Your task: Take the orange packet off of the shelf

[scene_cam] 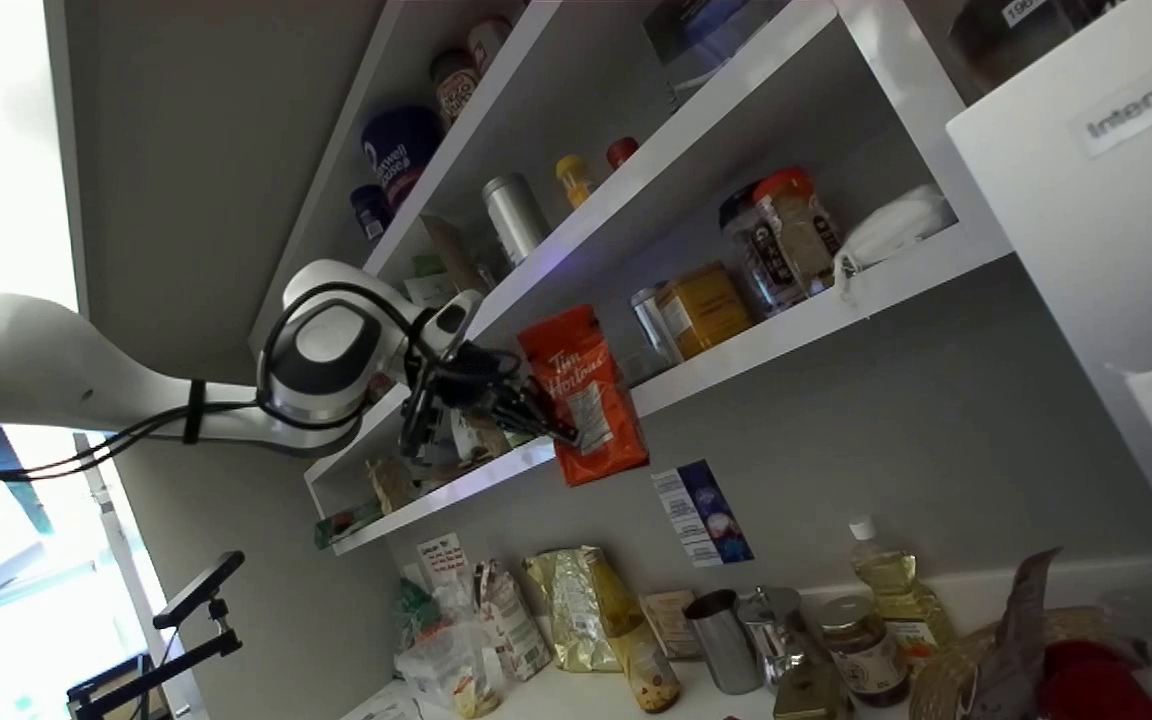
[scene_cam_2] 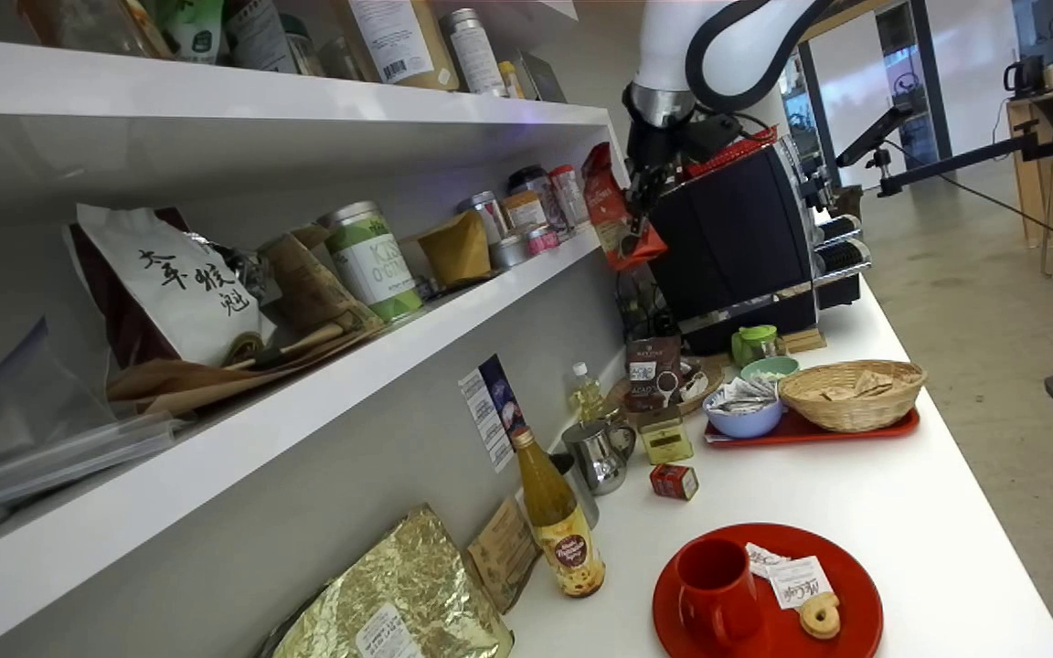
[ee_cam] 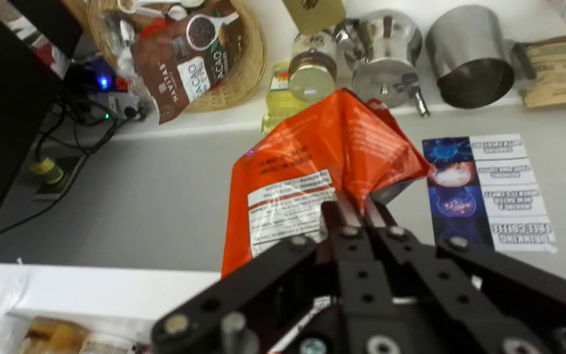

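Observation:
The orange packet [scene_cam: 598, 362] is a red-orange pouch with white lettering and a pale label. My gripper [scene_cam: 558, 425] is shut on a pinched fold of it. In the wrist view the packet [ee_cam: 283, 167] bunches into the fingertips [ee_cam: 361, 209], and its lower left part is hidden behind the gripper. The packet hangs tilted in front of the white shelf [scene_cam: 816, 320], its bottom lower than the board's front edge. In an exterior view the packet [scene_cam_2: 607, 206] also shows out past the shelf's edge [scene_cam_2: 353, 382], partly covered by the gripper [scene_cam_2: 641, 206].
Jars, a yellow box [scene_cam: 704, 310] and tins stand on the shelf beside the packet. A dark coffee machine [scene_cam_2: 728, 238] stands close behind the gripper. Below, the counter holds a bottle [scene_cam_2: 558, 512], metal jugs [scene_cam: 721, 640], a basket [scene_cam_2: 856, 397] and a red plate [scene_cam_2: 846, 631]. Another shelf tier lies above.

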